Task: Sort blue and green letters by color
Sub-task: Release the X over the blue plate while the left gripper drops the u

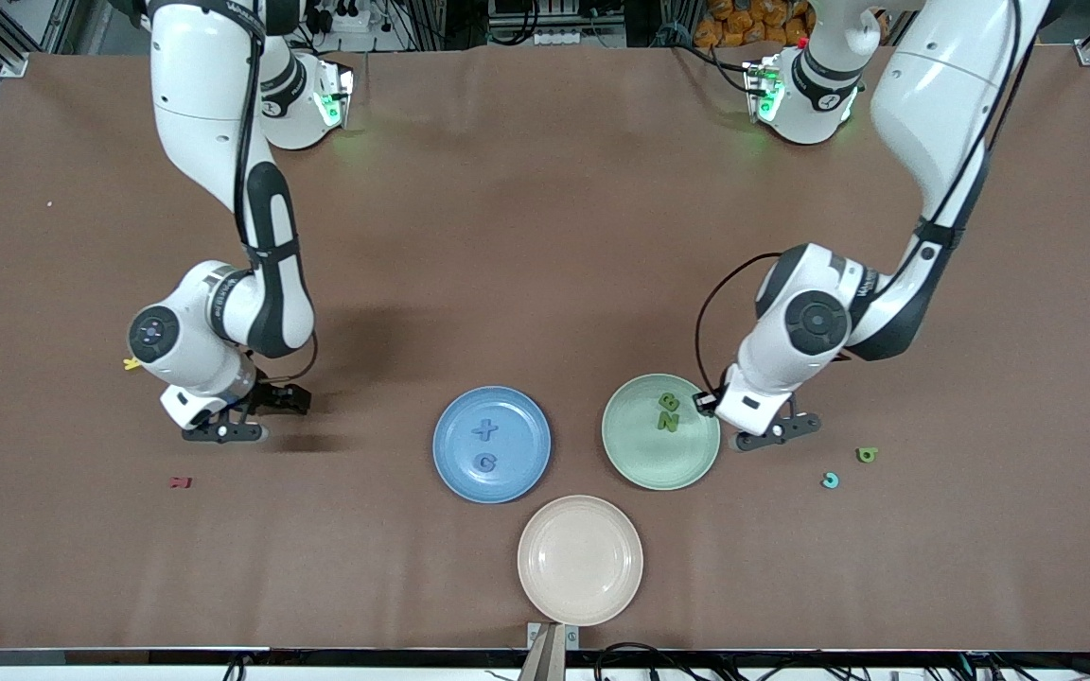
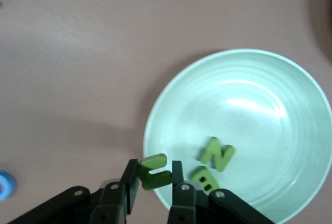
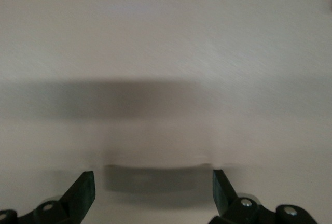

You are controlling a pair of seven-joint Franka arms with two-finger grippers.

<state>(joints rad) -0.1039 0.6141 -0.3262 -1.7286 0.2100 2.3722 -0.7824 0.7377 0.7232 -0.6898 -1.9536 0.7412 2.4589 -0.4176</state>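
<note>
One green letter (image 2: 154,171) sits pinched between the left gripper's (image 2: 155,185) jaws, hanging over the rim of the green plate (image 2: 290,89) at the edge toward the left arm's end of the table. Two green letters (image 2: 212,164) already lie in the plate, so the release likely needs a small shift inward. The right gripper (image 3: 153,190), jaws spread wide and empty, moves over bare table (image 3: 166,53).
</note>
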